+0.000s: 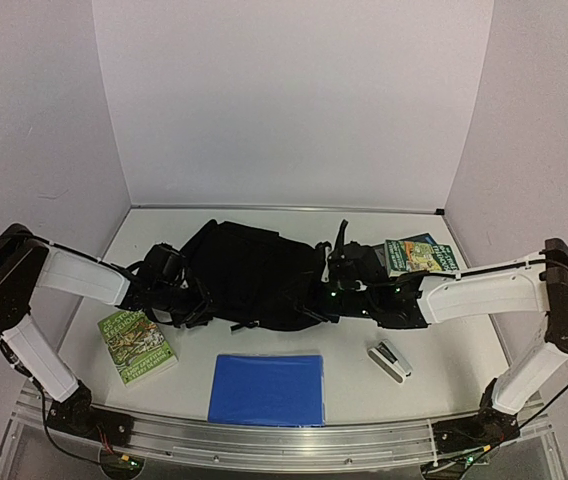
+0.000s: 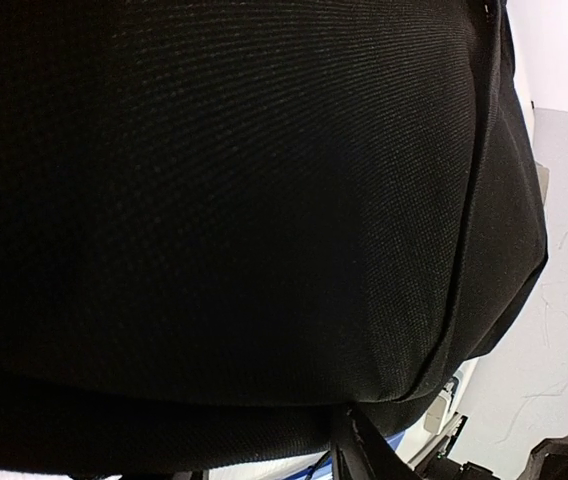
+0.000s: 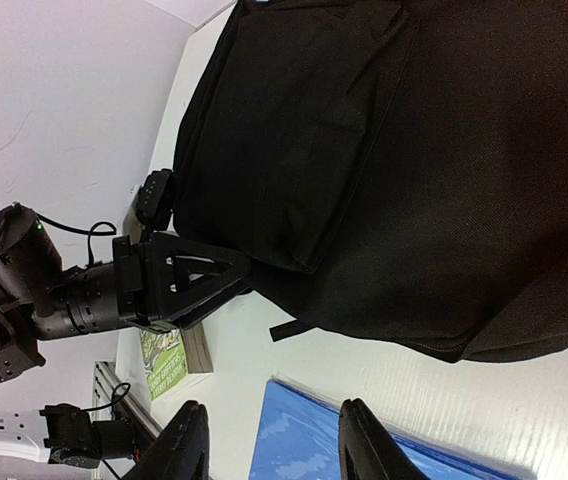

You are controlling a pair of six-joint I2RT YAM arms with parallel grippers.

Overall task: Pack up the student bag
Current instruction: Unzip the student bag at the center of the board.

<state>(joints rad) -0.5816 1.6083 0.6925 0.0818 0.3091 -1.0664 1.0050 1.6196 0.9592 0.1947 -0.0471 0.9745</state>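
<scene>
The student bag (image 1: 254, 272) is a black fabric backpack lying flat in the middle of the table. My left gripper (image 1: 186, 297) is at its left edge. In the left wrist view the black fabric of the bag (image 2: 244, 200) fills the frame and only one finger (image 2: 364, 452) shows beneath it. From the right wrist view, the left gripper (image 3: 239, 270) touches the corner of the bag (image 3: 414, 150), and its jaw gap is hidden. My right gripper (image 1: 332, 295) is at the bag's right side. That right gripper (image 3: 272, 410) stands open with nothing between its fingers.
A green book (image 1: 136, 346) lies front left, also visible as the green book (image 3: 169, 360). A blue folder (image 1: 267, 388) lies in front of the bag, under my right fingers as the blue folder (image 3: 364, 450). Another book (image 1: 421, 254) sits back right. A small white device (image 1: 391, 360) lies front right.
</scene>
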